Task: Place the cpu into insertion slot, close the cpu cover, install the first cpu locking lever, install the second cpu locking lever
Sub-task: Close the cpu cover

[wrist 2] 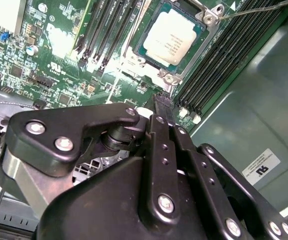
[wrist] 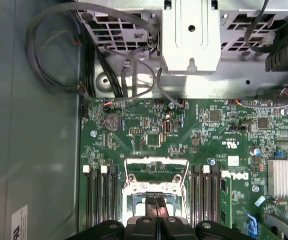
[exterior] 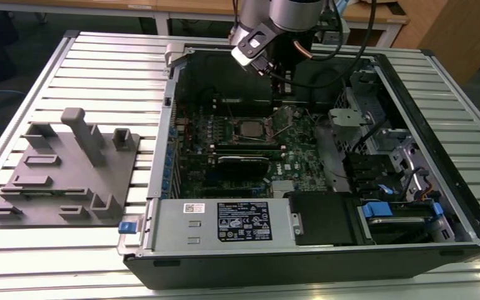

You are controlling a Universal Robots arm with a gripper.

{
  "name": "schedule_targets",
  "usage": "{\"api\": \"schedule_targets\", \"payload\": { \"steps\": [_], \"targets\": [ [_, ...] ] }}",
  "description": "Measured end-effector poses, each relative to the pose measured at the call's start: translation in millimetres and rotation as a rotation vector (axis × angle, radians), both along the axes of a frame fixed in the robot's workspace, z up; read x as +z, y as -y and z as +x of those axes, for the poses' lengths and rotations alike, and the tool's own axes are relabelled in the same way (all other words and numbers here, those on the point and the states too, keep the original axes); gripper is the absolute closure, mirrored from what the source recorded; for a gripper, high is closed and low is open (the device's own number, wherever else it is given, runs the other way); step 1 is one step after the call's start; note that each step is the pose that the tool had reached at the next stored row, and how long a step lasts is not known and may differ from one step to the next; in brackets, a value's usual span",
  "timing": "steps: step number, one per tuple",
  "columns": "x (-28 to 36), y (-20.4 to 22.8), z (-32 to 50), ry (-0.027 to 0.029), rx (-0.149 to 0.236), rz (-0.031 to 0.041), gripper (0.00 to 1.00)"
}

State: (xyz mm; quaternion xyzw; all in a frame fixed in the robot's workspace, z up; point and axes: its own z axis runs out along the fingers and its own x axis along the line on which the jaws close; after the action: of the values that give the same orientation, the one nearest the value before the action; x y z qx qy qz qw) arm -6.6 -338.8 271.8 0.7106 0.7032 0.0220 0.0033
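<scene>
In the exterior view the cpu (exterior: 247, 127) lies seated in the insertion slot (exterior: 232, 134); in the second wrist view my hand (wrist 2: 162, 102), pinched narrow and apparently empty, hovers just beside it; in the first wrist view the cpu cover (wrist: 156, 162) stands open; I judge cover and locking levers (wrist 2: 254, 7) not yet done.

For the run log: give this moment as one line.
cpu seated in insertion slot | cpu cover open | claw shut, hovering near slot
</scene>
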Motion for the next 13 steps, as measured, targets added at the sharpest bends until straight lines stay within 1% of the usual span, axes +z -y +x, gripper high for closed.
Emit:
{"api": "schedule_targets", "payload": {
  "steps": [6, 10, 13],
  "targets": [
    [0.0, 0.0, 0.3, 0.0000, 0.000, 0.0000, 0.89],
    [-0.1, 0.0, 2.7, 0.0000, 0.000, 0.0000, 0.89],
    [-0.1, 0.0, 2.8, 0.0000, 0.000, -0.0001, 0.89]
  ]
}}
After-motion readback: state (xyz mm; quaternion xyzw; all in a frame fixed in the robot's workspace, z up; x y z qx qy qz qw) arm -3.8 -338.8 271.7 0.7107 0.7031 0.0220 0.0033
